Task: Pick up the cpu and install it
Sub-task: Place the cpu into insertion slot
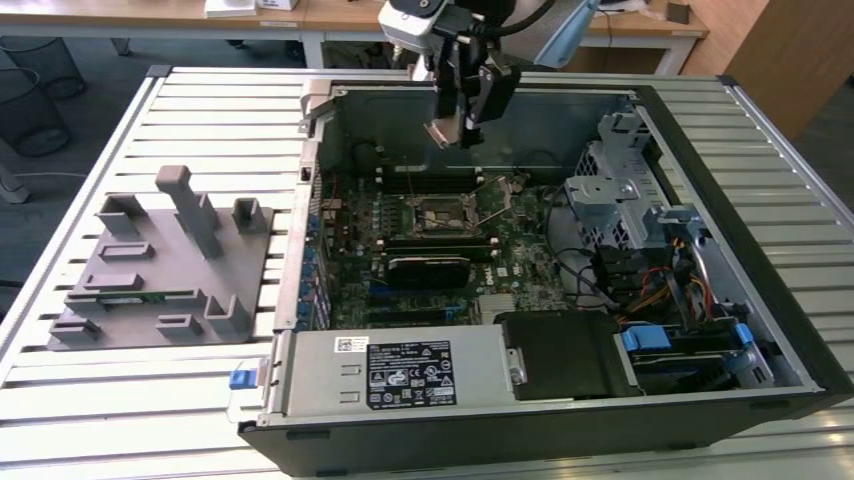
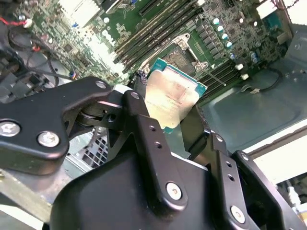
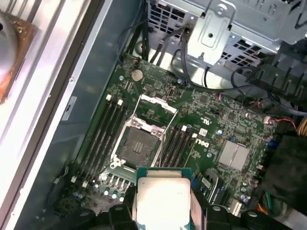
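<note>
Slatted table (image 1: 200,110), open computer case (image 1: 561,125) — gripper (image 1: 458,128) clamped on cpu (image 2: 173,98), chip between fingers (image 2: 148,139), above open socket (image 3: 139,143).

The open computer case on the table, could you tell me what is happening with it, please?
The arm's end effector is shut on the cpu, holding it by its edges in the air above the open computer case. On the motherboard below, the socket lies open and empty, so the cpu is not yet installed.
</note>
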### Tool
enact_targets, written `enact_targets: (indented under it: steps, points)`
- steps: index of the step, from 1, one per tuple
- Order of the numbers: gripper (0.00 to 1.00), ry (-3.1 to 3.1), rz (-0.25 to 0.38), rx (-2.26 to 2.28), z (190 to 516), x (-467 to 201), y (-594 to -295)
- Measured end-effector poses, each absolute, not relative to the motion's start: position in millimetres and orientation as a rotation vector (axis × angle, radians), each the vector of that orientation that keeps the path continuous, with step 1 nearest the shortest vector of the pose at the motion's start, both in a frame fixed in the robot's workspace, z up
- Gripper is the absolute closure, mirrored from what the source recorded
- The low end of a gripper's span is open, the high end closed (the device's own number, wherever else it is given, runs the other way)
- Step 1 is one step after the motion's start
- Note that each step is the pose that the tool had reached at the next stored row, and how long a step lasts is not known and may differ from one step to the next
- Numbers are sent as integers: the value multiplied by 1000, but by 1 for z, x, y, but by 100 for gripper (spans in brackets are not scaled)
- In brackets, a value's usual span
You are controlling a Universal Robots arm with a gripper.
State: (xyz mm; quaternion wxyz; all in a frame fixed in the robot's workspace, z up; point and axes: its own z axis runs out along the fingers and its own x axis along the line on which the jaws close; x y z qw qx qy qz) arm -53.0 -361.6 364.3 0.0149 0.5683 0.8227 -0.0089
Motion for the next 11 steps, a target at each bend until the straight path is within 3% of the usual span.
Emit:
enact_targets:
  steps: [11]
  points:
    - [47, 2422, -31, 1956, 359, -53, -361]
